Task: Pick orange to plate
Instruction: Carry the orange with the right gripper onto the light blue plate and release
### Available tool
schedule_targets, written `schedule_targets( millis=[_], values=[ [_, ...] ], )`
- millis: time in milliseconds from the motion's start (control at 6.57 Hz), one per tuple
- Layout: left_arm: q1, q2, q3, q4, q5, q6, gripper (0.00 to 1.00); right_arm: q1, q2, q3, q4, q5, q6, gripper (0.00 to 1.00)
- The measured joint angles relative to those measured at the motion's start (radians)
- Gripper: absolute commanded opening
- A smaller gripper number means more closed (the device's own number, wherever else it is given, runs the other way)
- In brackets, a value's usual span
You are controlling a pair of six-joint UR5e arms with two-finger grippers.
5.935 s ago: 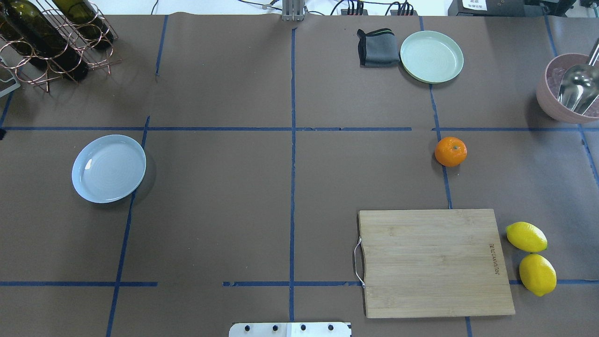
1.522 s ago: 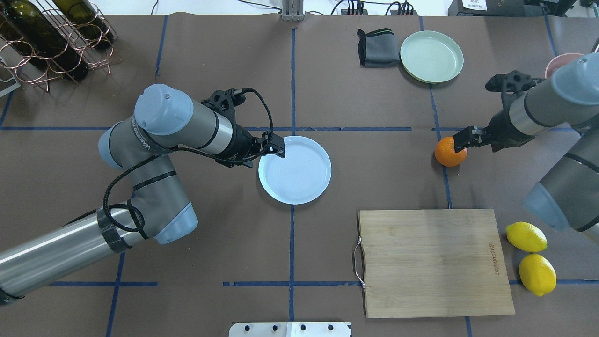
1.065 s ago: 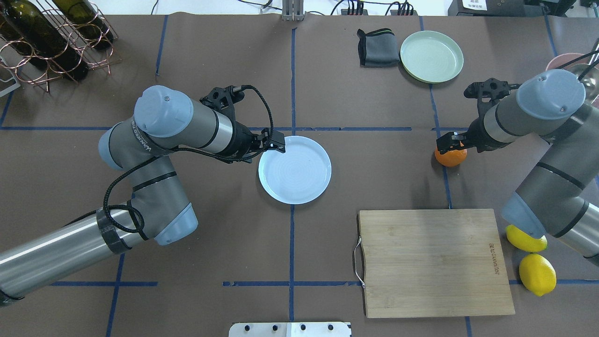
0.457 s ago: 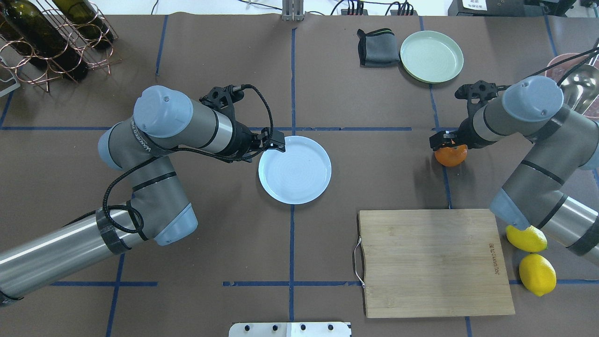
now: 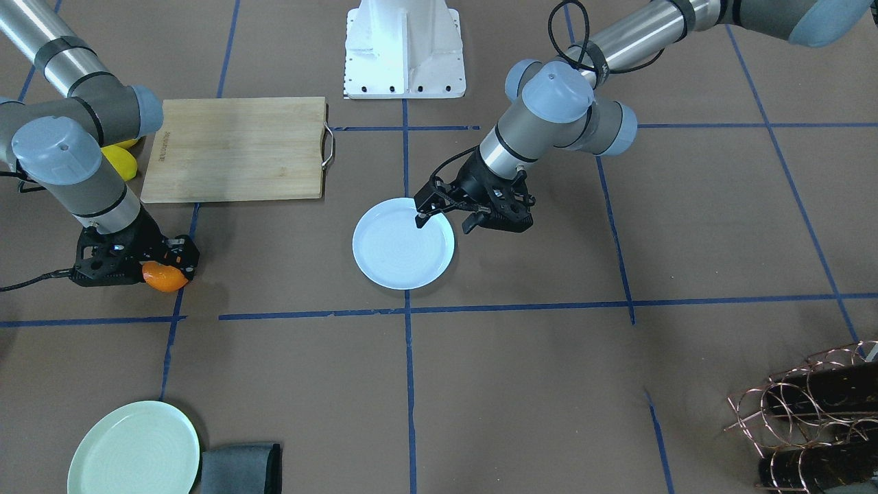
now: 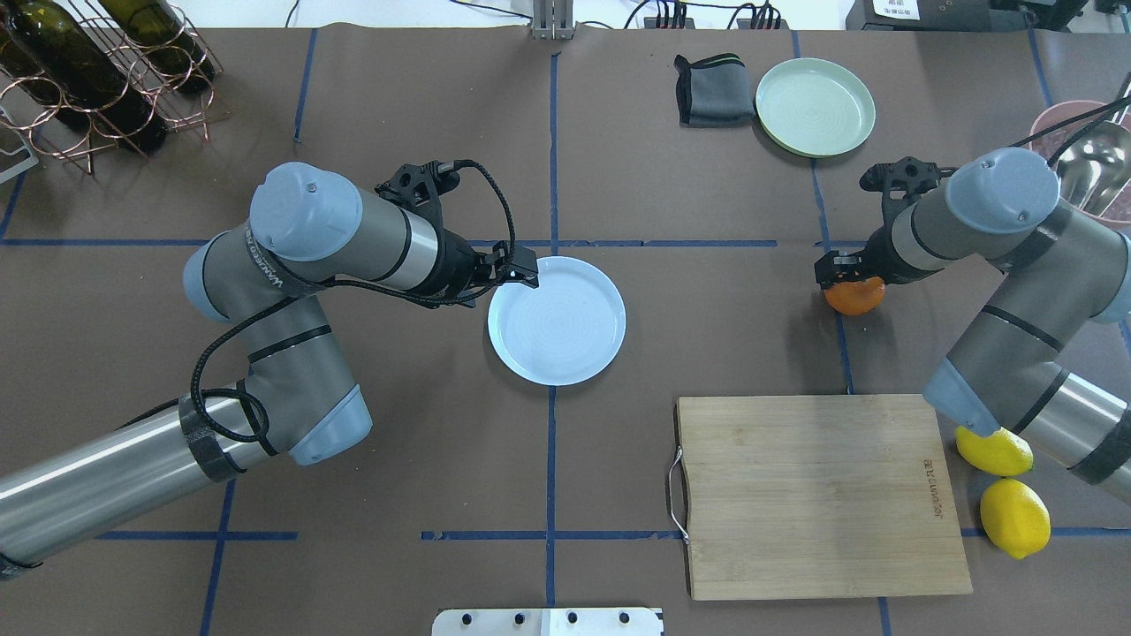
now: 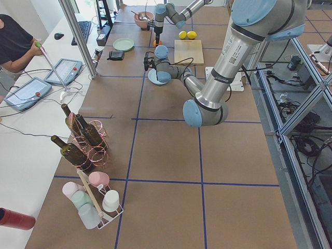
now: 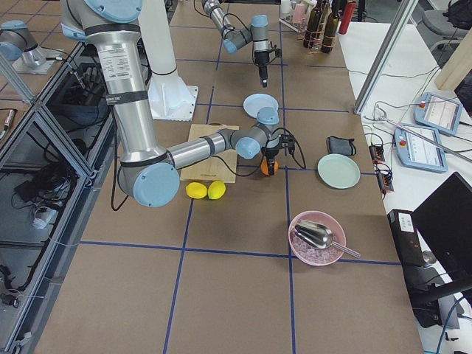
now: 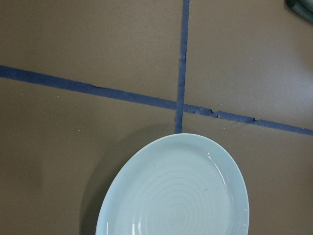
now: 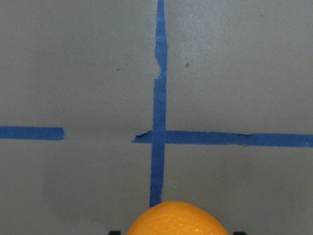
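Note:
The orange (image 6: 854, 299) rests on the table at the right, on a blue tape line. My right gripper (image 6: 846, 276) is lowered over it, open. In the right wrist view the orange (image 10: 178, 220) fills the bottom centre, with a black fingertip just clear of it on each side. The pale bluish plate (image 6: 557, 327) lies at the table's centre. My left gripper (image 6: 521, 276) hangs at its left rim, and in the front view the left gripper (image 5: 444, 221) is open astride that rim. The left wrist view shows the plate (image 9: 176, 196) but no fingers.
A wooden cutting board (image 6: 817, 495) lies near the front right, with two lemons (image 6: 1014, 517) beside it. A mint-green plate (image 6: 815, 106) and a grey cloth (image 6: 711, 88) lie at the back. A pink bowl (image 6: 1051, 124) with a scoop is far right, and a wine rack (image 6: 88, 71) is back left.
The plate went from the left side to the centre with my left gripper at its rim. My right gripper came in and dropped over the orange, which still rests on the table.

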State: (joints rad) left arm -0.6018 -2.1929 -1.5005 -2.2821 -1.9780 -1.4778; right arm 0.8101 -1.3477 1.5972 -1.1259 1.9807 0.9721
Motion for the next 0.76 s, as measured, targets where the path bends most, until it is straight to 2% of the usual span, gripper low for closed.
schedule_targets(
  millis=[304, 609, 761],
  values=[
    [-0.001, 0.015, -0.047, 0.002, 0.0, -0.008, 1.0, -0.014, 0.036, 0.057, -0.017, 0.039, 0.073, 0.0],
    [-0.009, 0.131, -0.216, 0.006, -0.006, -0.011, 1.0, -0.1, 0.199, 0.044, -0.035, 0.01, 0.3, 0.0],
    [-0.014, 0.203, -0.306, 0.007, -0.01, -0.012, 1.0, -0.158, 0.299, -0.01, -0.037, -0.045, 0.391, 0.0]
  ],
)
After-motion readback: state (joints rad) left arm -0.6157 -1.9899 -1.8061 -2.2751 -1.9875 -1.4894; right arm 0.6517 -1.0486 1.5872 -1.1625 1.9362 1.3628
